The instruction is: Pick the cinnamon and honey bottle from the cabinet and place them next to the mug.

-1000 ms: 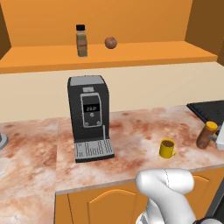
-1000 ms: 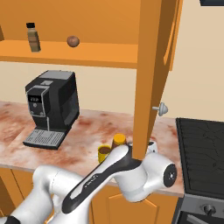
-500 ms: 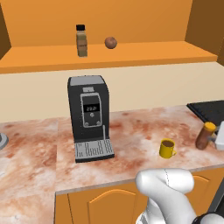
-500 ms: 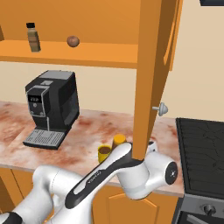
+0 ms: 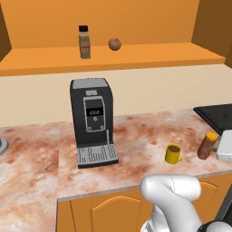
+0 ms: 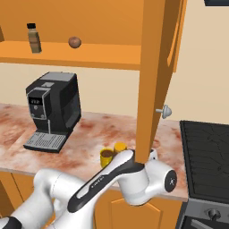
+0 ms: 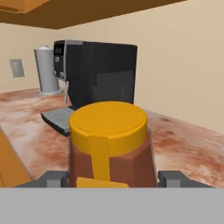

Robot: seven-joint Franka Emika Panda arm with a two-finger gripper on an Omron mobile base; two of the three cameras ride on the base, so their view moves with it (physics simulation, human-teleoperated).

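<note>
The gripper (image 7: 112,179) held the honey bottle (image 7: 109,144) between its fingers, just beside the mug (image 5: 172,153) near the bench's (image 5: 136,145) front edge.

Over the surface (image 5: 136,149), the honey bottle (image 5: 206,145) is held close beside the mug (image 5: 172,153), with a narrow gap between them and the stovetop (image 5: 217,117) just behind. Open marble lies between the mug and the coffee machine (image 5: 93,120), which blocks the left. In the cabinet (image 5: 149,56), the cinnamon (image 5: 84,42) and a brown ball (image 5: 114,44) stand apart, shelf bare to the right.
</note>
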